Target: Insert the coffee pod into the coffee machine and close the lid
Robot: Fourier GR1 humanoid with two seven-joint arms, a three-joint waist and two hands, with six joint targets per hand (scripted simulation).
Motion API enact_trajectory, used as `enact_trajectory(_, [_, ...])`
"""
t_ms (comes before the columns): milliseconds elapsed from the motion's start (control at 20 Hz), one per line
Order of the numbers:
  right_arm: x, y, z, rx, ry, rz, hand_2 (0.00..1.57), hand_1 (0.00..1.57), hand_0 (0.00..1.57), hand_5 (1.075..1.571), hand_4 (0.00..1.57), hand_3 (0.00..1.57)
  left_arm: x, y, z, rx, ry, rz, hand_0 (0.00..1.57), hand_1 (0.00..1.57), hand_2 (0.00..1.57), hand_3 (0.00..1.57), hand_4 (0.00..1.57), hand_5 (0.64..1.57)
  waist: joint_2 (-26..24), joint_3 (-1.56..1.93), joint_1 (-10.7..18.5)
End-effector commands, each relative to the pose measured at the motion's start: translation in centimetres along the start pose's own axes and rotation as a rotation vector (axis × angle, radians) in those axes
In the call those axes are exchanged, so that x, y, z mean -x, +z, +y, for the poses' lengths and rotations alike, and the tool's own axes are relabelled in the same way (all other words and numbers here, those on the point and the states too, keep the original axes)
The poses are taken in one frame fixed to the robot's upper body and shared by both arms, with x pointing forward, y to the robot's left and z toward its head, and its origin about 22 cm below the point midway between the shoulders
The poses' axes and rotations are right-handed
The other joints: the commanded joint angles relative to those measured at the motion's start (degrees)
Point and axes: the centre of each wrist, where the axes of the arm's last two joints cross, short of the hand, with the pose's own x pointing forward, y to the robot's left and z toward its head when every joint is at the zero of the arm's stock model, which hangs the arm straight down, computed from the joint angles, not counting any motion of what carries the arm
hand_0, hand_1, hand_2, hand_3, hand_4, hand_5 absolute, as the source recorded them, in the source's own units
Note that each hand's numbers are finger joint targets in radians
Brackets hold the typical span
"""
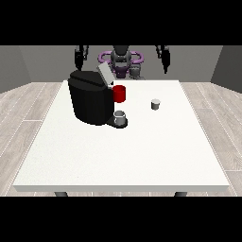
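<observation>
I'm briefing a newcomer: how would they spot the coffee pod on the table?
Find the black coffee machine on the white table. To its right in the view, alone on bare tabletop, stands the pod: a small grey cup, clear of the machine, unlike the grey cup at its base.

White table point(118, 156) spanning most of the view, on dark legs just visible under the near edge. Grey plank floor point(23, 108) around it on both sides. Plain grey walls point(38, 61) behind, darker at the corners.

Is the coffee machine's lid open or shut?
Open. The grey lid sticks up at a slant from the top of the black machine. The pod sits out on the table.
</observation>
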Motion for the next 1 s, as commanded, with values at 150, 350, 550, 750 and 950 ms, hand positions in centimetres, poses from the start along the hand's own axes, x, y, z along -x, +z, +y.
enact_trajectory(150, [0.3,-0.6,-0.2,0.01,-0.035,0.003,0.0,0.0,0.0,1.571,0.0,0.0,-2.5,-2.0,3.3,0.104,-0.217,-0.093,0.0,0.0,0.0,0.0,0.0,1.571,1.4,-1.19,-2.0])
enact_trajectory(350, [-1.1,-1.6,-0.2,0.1,0.111,-0.11,0.0,0.0,0.0,1.571,0.0,0.0,-4.4,-4.1,7.4,0.107,-0.452,-0.101,0.0,0.0,0.0,0.0,0.0,1.571,7.8,-1.22,-7.7])
enact_trajectory(550, [-2.1,-1.7,2.1,0.074,0.121,-0.149,0.0,0.0,0.0,1.571,0.0,0.0,-5.8,-6.4,10.4,0.069,-0.491,-0.057,0.0,0.0,0.0,0.0,0.0,1.571,9.8,-1.23,-10.7])
enact_trajectory(750, [-3.6,-2.2,4.5,0.034,0.124,-0.17,0.0,0.0,0.0,1.571,0.0,0.0,-5.6,-8.1,10.8,0.085,-0.593,0.007,0.0,0.0,0.0,0.0,0.0,1.571,11.9,-1.23,-12.7])
enact_trajectory(950, [-3.8,-1.8,3.3,0.038,0.134,-0.191,0.0,0.0,0.0,1.571,0.0,0.0,-4.3,-8.1,14.3,0.094,-0.637,0.053,0.0,0.0,0.0,0.0,0.0,1.571,13.8,-1.23,-13.2])
